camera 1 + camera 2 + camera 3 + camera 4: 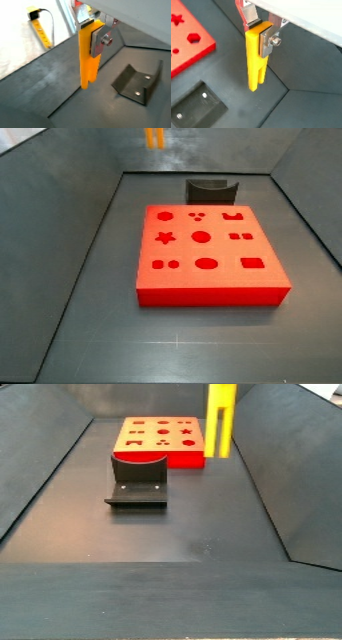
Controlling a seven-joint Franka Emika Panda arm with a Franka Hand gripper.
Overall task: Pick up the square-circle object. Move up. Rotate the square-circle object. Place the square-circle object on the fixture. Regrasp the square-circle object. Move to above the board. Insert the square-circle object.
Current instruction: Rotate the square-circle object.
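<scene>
Nearest to us in a side view stands the fixture [138, 481], a dark L-shaped bracket on its base plate, resting on the grey floor [160, 544] of the bin. Just behind it lies the board [162, 439], flat and red, with star, round and rectangular holes in its top; the fixture is close beside its edge. Nearer to us than the board, above the floor, hangs the square-circle object [219, 419], a slim yellow-orange bar, upright, with its lower end free in the air and clear of the board.

In a wrist view we see the tool [262, 34] clamped on the upper end of this peg; one silver finger [268, 40] presses flat against its side, and the peg points down, its lower end split in two prongs. In a wrist view the fixture [137, 78] lies on the floor below, apart from the peg [89, 55]. In a side view only the peg's tip [155, 137] shows at the top, behind the fixture [211, 190] and the board [207, 253]
</scene>
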